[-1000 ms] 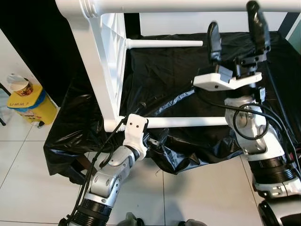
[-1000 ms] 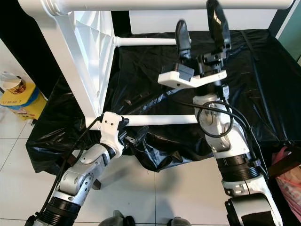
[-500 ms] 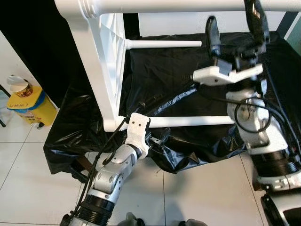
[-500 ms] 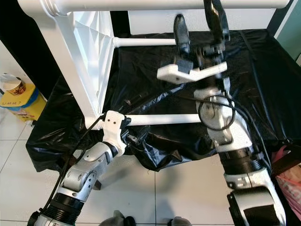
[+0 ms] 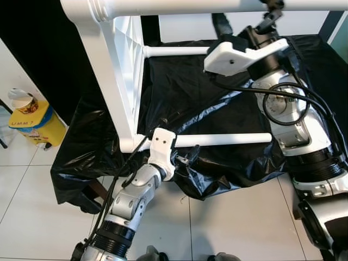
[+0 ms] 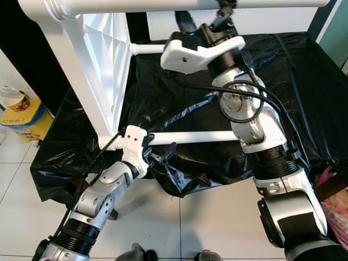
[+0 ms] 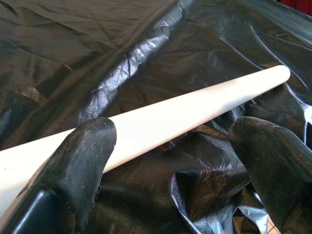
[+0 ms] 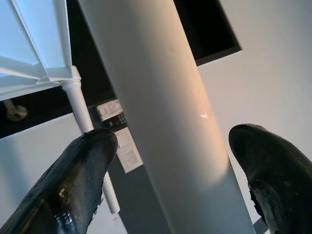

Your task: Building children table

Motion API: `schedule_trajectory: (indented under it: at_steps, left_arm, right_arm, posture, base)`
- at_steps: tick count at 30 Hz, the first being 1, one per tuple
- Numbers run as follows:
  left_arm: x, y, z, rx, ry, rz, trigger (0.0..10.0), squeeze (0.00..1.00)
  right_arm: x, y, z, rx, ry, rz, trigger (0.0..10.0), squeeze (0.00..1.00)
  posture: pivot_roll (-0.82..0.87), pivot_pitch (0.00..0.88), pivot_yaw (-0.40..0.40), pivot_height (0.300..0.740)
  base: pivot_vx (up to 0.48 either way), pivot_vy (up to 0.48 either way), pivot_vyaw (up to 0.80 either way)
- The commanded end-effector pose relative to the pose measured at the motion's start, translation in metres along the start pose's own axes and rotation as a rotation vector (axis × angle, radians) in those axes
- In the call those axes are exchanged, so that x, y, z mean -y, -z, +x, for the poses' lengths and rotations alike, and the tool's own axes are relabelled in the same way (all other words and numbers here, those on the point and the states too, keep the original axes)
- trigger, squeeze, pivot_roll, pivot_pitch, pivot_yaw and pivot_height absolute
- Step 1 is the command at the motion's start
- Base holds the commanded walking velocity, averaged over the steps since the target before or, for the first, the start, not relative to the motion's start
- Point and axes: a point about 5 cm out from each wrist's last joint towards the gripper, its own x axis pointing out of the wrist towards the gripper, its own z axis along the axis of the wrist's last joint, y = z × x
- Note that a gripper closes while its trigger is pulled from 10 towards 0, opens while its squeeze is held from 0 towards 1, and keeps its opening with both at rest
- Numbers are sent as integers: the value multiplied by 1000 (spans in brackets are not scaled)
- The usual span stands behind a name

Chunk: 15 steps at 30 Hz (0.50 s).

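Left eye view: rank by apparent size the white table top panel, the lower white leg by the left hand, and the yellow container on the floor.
1. White table top panel
2. Lower white leg
3. Yellow container

The panel stands nearer the camera, so its true lead is unsure.

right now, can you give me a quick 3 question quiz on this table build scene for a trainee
1. True or false: the left pincer is clamped shut on the lower white leg.
2. What does the right pincer straddle? A) the top white leg B) the yellow bin C) the black plastic sheet
3. Fill in: the lower white leg lies over the black plastic ____.

Key
1. False: its fingers stand apart, one beside the leg, the other off to the side.
2. A: the raised right arm has its fingers open on either side of the top leg.
3. sheet
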Motion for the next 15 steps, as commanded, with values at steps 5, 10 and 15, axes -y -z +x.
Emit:
schedule_trajectory:
  at_steps: [5,10,15]
  left_arm:
    - [1,5,1,-20,62,-17,10000,0]
    - [-4,19,0,-119,-39,-131,10000,0]
    - [-4,28,-2,-177,-112,-273,10000,0]
  right_arm:
    - [0,-3,11,-18,-73,7,10000,0]
    - [0,0,20,-58,-146,-4,10000,0]
    - [1,0,21,-83,-170,18,10000,0]
  posture:
    - [-99,79,67,740]
    - [-93,83,72,740]
    - [-85,85,71,740]
  base:
    - [0,0,0]
    - [0,0,0]
    - [0,0,0]
